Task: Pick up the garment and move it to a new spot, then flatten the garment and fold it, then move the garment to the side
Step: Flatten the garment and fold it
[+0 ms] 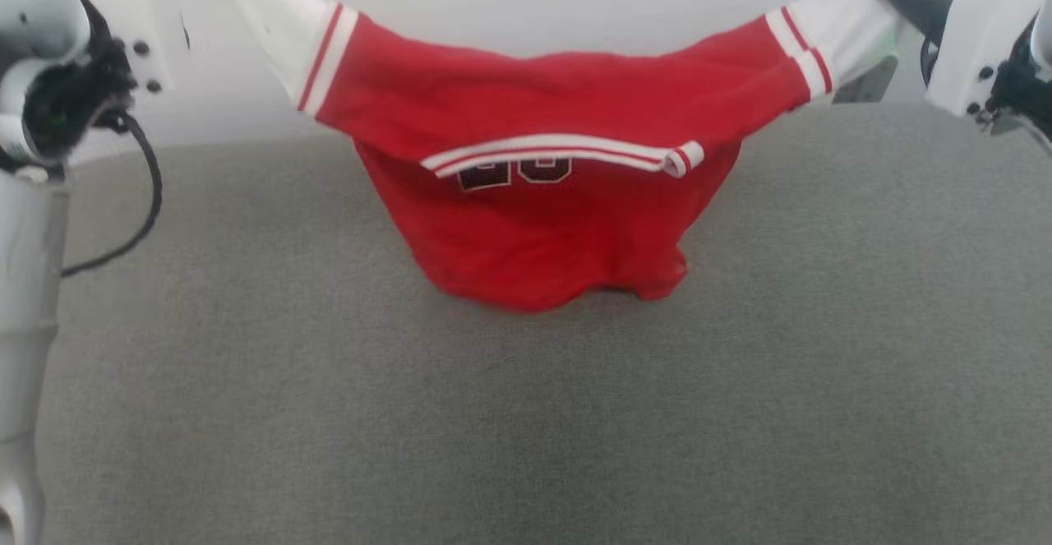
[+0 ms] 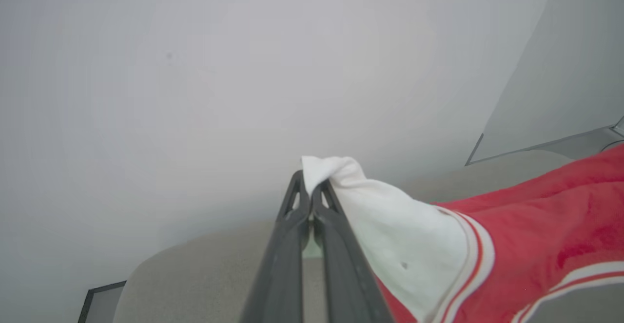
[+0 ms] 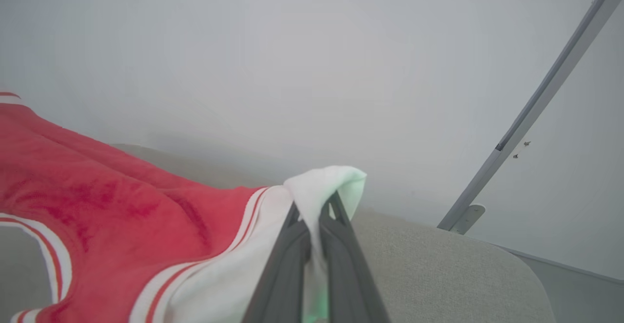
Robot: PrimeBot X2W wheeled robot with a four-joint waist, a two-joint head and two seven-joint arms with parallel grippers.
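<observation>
1. Progress: the garment (image 1: pixel 559 101) was off the grey fabric-covered surface (image 1: pixel 329 413) for most of its length, strung between the two arms. Only its lower hem (image 1: pixel 542 290) appeared to brush that surface. The pick-up was judged complete and the carry to a new spot under way.
2. Outstanding, as judged from the frames: setting the garment down, flattening it, folding it and moving it to the side. No fold had been made; the cloth hung loose and bunched.
3. Left pincer (image 2: pixel 308 189): fingers pressed together, pinching the tip of the left-hand sleeve (image 2: pixel 390 225). In the left wrist view the cloth ran away from the fingertips toward 4 o'clock, white first, then striped trim, then red body.
4. Right pincer (image 3: pixel 314 211): fingers pressed together, pinching the right-hand sleeve (image 3: pixel 321 186), which draped over the tips. In the right wrist view the garment fell away toward 8 o'clock.
5. Position in the head view: the red body sagged at centre, above the middle of the surface. The sleeves stretched up toward 10 o'clock and 2 o'clock, each ending at its arm.
6. The striped neck trim (image 1: pixel 559 150) had flopped forward, covering the upper part of the black lettering (image 1: pixel 514 173)
</observation>
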